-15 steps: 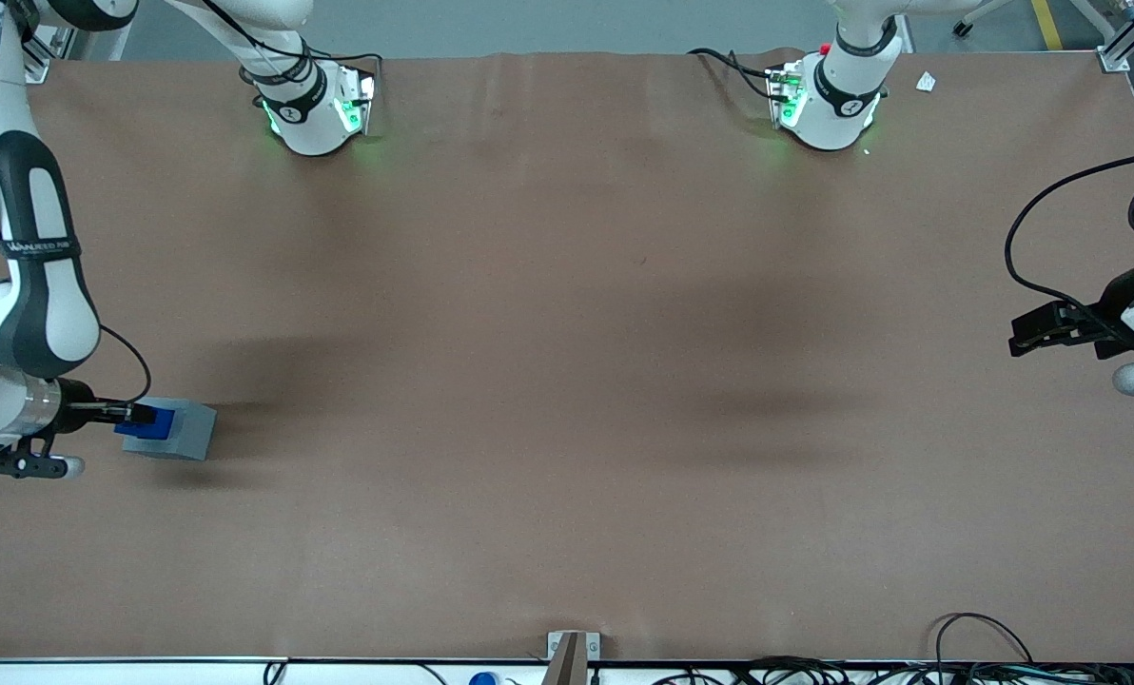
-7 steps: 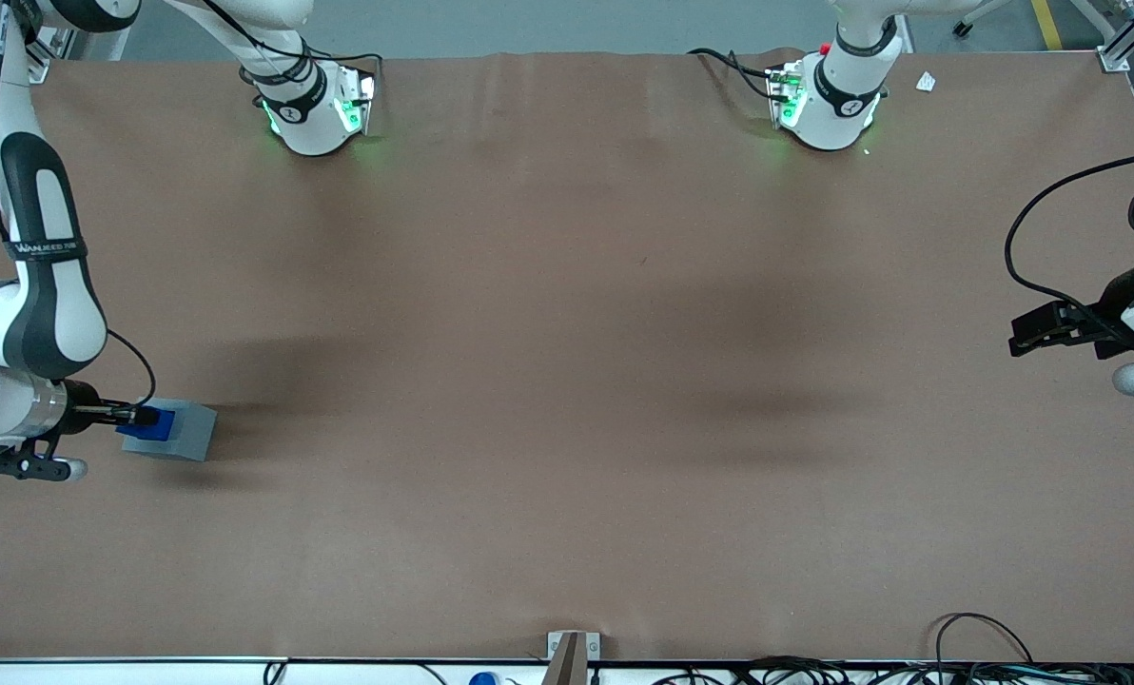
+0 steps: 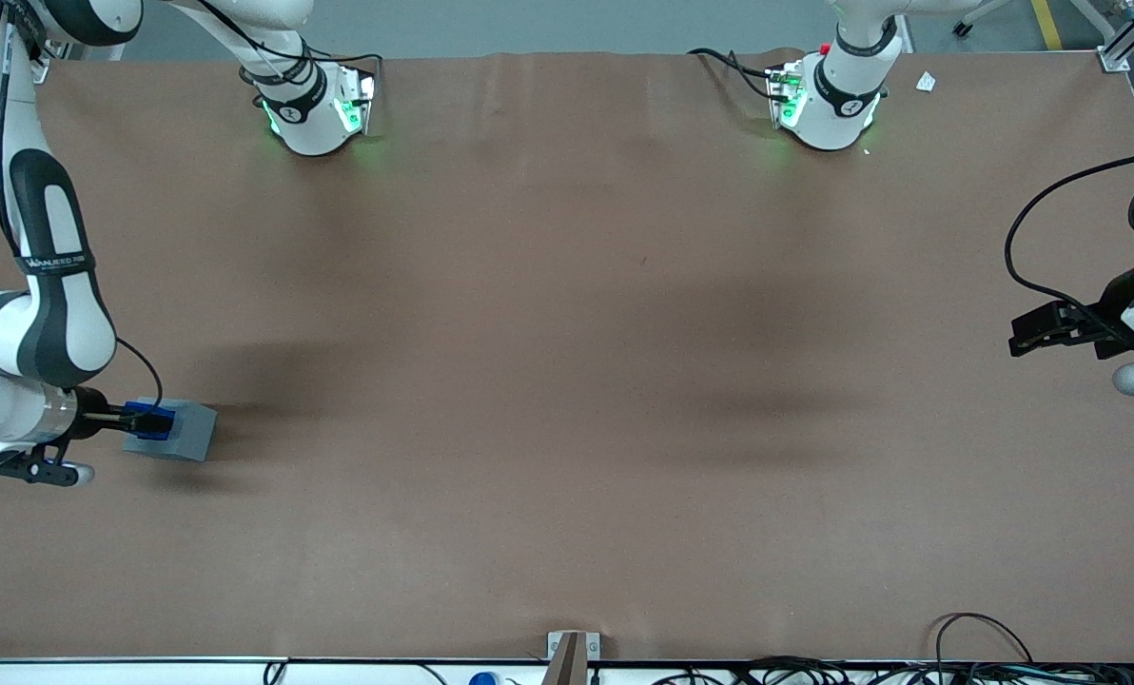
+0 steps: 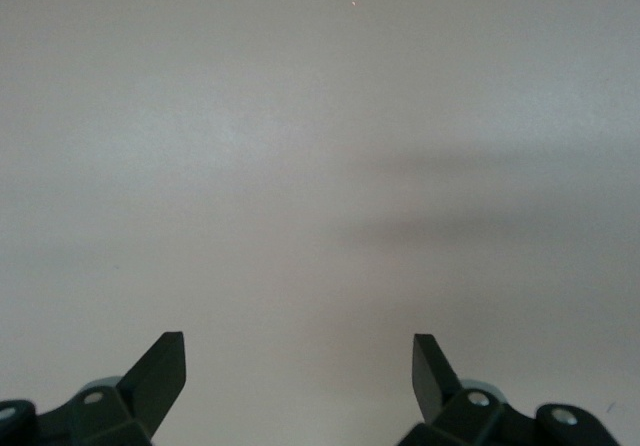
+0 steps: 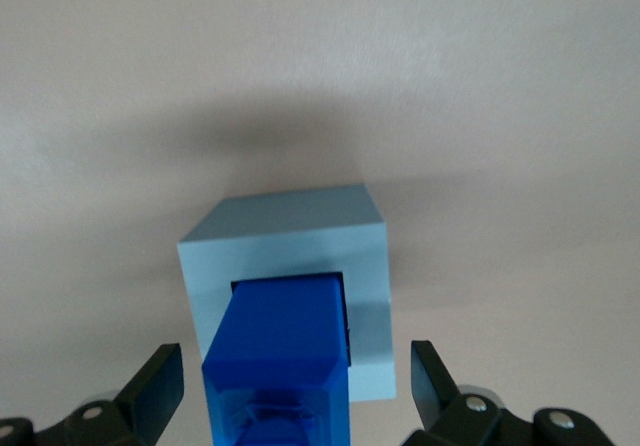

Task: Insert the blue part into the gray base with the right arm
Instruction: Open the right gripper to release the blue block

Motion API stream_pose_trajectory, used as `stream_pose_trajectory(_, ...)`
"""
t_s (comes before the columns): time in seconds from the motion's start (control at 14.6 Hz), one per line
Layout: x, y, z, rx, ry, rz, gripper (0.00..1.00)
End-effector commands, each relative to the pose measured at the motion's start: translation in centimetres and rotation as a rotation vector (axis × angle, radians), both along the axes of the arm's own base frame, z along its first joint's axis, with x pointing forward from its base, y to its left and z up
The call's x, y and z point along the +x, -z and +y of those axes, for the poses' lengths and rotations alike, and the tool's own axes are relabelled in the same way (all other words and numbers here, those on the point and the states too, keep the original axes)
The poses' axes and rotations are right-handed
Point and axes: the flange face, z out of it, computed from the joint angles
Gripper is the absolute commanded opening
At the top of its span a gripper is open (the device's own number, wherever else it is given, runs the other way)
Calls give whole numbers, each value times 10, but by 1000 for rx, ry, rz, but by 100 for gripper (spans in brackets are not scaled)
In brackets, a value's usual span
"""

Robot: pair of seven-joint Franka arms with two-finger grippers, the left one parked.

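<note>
The gray base (image 3: pixel 185 434) sits on the brown table near the working arm's end. The blue part (image 3: pixel 154 421) stands in the recess in its top, with most of its length sticking out. In the right wrist view the blue part (image 5: pixel 285 341) rises from the square recess of the gray base (image 5: pixel 290 236). My right gripper (image 5: pixel 292 354) is open around the blue part's upper end. Its black fingers (image 5: pixel 160 371) stand well off both sides of the part without touching it. In the front view the gripper (image 3: pixel 134 419) hangs right over the part.
The two arm bases (image 3: pixel 315 109) stand at the table edge farthest from the front camera. A small metal bracket (image 3: pixel 572 647) sits at the table edge nearest that camera, with cables (image 3: pixel 986 656) along the same edge toward the parked arm's end.
The blue part has stayed at the same height in the gray base. The right arm's wrist has shifted slightly toward the base.
</note>
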Motion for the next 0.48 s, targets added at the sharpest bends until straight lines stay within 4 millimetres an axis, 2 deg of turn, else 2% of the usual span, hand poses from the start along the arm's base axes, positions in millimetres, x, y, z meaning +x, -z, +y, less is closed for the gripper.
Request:
stream_pose_trajectory(0.0,5,-34,3,-13,-28,-36,100)
stream_pose_trajectory(0.27,-5,-128,22,-20,-51,-109,100)
stream_pose_trajectory(0.41,-18,-178,32,-5,-50,-131,100)
